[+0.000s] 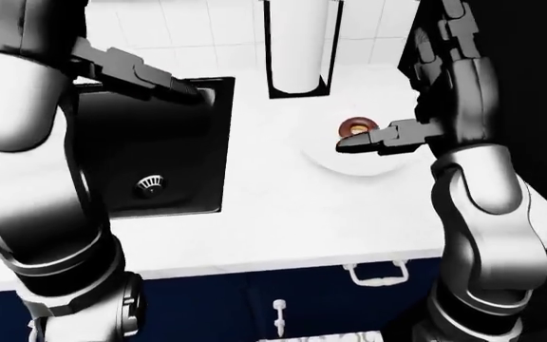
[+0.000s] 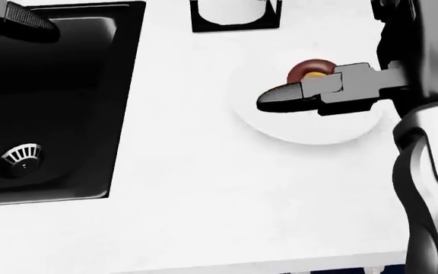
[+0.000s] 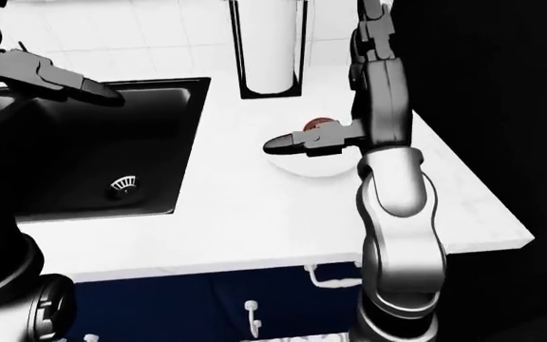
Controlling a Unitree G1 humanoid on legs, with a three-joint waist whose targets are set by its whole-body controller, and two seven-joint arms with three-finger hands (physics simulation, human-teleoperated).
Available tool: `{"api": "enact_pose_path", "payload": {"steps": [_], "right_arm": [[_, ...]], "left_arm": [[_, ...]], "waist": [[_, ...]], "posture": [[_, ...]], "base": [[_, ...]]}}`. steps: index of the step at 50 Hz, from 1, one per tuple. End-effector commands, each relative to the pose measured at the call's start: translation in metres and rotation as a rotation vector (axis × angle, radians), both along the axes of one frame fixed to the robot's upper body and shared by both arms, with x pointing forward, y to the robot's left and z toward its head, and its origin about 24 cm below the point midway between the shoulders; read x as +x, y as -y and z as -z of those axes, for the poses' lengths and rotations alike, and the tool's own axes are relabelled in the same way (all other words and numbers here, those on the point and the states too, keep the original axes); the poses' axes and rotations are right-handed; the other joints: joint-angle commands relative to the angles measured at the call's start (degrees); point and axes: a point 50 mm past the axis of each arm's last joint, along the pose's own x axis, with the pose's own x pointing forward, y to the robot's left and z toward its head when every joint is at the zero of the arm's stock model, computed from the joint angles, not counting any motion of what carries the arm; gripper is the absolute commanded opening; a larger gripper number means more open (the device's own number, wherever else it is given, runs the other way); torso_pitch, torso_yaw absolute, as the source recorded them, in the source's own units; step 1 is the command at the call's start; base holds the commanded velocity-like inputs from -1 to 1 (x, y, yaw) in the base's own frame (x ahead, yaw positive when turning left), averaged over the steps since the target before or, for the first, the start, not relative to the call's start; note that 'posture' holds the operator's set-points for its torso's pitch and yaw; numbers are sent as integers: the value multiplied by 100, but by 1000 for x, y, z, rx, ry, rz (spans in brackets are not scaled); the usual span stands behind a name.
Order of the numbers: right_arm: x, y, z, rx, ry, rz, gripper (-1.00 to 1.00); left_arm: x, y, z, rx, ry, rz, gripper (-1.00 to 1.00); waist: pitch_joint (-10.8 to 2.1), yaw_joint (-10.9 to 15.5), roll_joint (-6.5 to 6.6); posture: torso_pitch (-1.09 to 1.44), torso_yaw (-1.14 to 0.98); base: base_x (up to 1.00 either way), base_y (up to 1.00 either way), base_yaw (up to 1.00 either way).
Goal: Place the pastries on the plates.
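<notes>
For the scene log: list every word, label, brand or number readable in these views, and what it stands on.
None. No writing shows on the doughnut, the plate, the counter, the sink, the white canister, the drawer handle or the robot's arms.

Flat, bright simulator render with hard contrast and no blur.

The white counter (image 2: 204, 188) was lit so evenly that it nearly bleached out, and the plate (image 2: 318, 134) showed in the head view only by a faint grey shadow along its lower rim. The sink (image 2: 51, 103) read as an almost solid black block, with just the drain (image 2: 21, 157) catching light. Soft highlights ran down the glossy arm shells in the eye views, which suggested light from above. The right side of the right-eye view fell into plain black. Edges were crisp throughout; straight lines stayed straight toward the borders.
</notes>
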Motion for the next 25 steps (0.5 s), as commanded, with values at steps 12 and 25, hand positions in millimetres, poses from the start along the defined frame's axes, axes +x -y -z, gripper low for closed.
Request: {"api": "enact_pose_path", "payload": {"steps": [12,25], "right_arm": [[-2,-4,-6,-4,52,-15,100],[-1,-8,7,39,42,-23,100]], "left_arm": [[-8,-3,-1,-3,41,-33,100],[-13,-9,28,-84,75,-58,100]], "waist": [[-181,-134,-299],[-344,-165,-659]], "posture": [[2,-12],[2,-12]], "base": [[-26,42,0],[-42,38,0]]}}
